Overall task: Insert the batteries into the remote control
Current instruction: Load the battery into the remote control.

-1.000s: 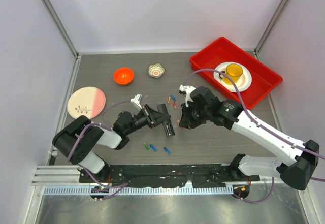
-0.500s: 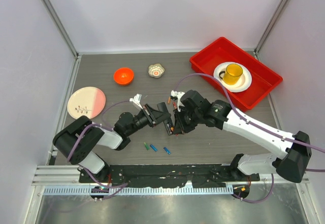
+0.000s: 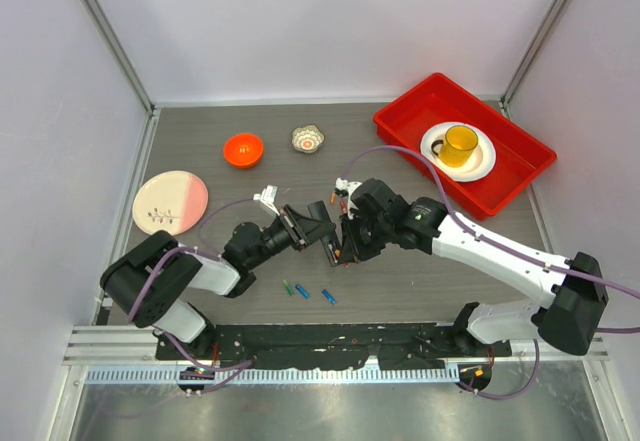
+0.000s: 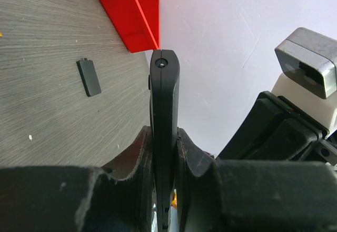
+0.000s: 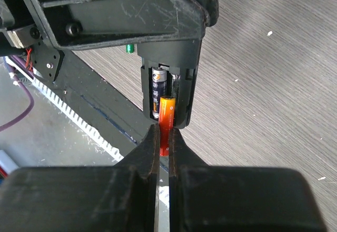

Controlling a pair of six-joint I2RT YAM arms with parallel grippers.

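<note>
My left gripper (image 4: 164, 163) is clenched on the remote control (image 4: 164, 95), which my left wrist sees edge-on. Its face is hidden and its near end is cut off behind my fingers (image 4: 121, 190). The battery cover (image 4: 89, 77) lies loose on the table (image 4: 42, 116) beyond. From above, the remote is mostly in view between my two grippers. My right gripper (image 5: 164, 143) pinches an orange battery (image 5: 167, 113) — its tip at the mouth of the open compartment, beside a seated black battery (image 5: 158, 92) whose print is too small to read. Spare batteries (image 3: 303, 292) lie nearer.
</note>
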